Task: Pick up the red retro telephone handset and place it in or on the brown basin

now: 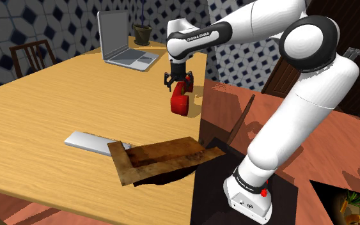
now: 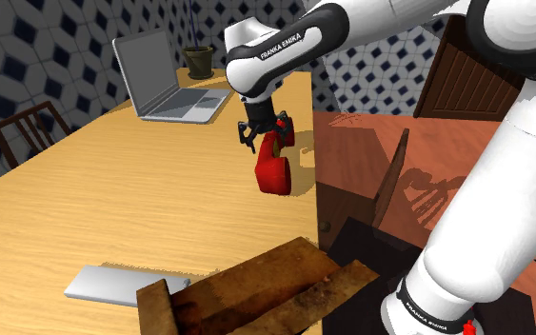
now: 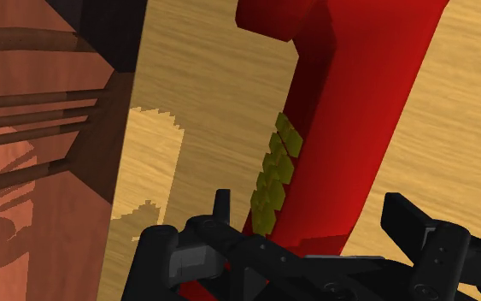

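At the counter's [image 1: 50, 108] near edge lies the brown basin [image 1: 162, 156]; beyond it, the arm's downward-pointing gripper [image 1: 178, 83] is open over the red handset [image 1: 180, 104].

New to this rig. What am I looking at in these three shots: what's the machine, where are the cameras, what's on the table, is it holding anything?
It is a simulator render of one white robot arm on a box stand beside a wooden table. Two pictures come from outside cameras looking down over the table; the third from a camera on the hand, looking along its black claw. The claw is open over a red telephone handset, which is not gripped but resting on the table. On the table lie an open laptop, a potted plant, a flat grey slab and a shallow brown basin, where the handset should go.
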Robot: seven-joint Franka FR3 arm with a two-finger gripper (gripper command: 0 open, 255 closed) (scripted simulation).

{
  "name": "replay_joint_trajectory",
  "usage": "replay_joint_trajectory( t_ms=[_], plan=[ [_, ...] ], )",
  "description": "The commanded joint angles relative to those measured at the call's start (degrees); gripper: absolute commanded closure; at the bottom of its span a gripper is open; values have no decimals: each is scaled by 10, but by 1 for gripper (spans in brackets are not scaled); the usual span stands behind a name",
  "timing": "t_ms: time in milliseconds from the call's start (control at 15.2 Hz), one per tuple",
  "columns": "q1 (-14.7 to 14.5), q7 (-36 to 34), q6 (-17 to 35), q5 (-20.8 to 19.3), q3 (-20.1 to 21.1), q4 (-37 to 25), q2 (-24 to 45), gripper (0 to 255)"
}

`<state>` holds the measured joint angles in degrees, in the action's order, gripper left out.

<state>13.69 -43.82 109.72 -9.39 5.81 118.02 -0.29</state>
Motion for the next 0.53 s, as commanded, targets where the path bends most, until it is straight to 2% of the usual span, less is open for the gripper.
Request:
replay_joint_trajectory(
  t_ms=[0,330,396,462],
  plan=[
    [0,-1,3,0,0,4,-1,0],
    [0,-1,3,0,0,4,0,0],
    [0,-1,3,0,0,4,0,255],
    [0,-1,3,0,0,4,0,255]
  ],
)
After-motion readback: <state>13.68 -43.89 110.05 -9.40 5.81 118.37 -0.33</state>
